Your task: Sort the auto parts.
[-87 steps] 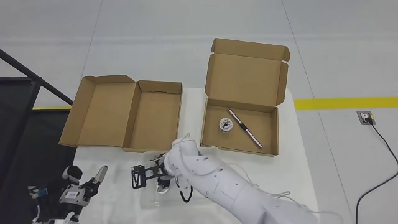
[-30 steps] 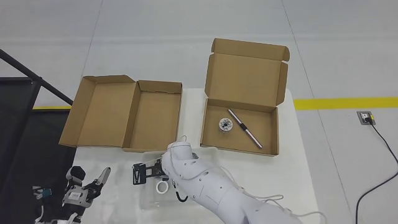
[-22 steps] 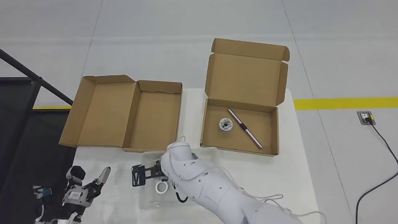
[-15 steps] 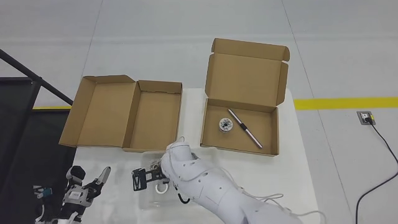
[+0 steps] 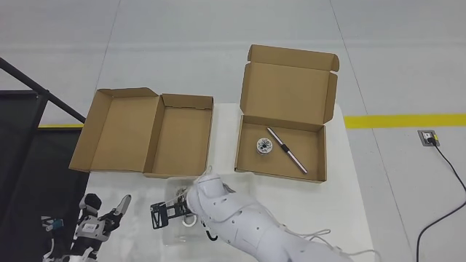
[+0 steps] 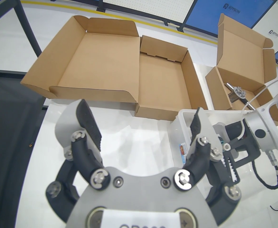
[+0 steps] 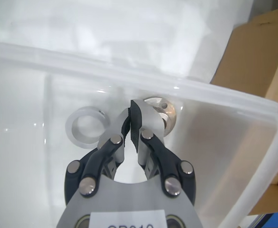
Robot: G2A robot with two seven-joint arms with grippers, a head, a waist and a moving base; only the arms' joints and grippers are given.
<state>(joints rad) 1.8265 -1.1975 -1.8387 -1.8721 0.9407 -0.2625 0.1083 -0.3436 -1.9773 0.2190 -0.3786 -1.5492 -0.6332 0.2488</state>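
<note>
The flanged metal disc (image 7: 169,116) sits just beyond the right gripper (image 7: 132,115), whose closed fingers cover its near half, so its full shape cannot be told. The clear plastic bin (image 7: 200,87) around that gripper is cut off at the picture's edges, and everything past its far wall but a brown cardboard box is a white haze.
</note>
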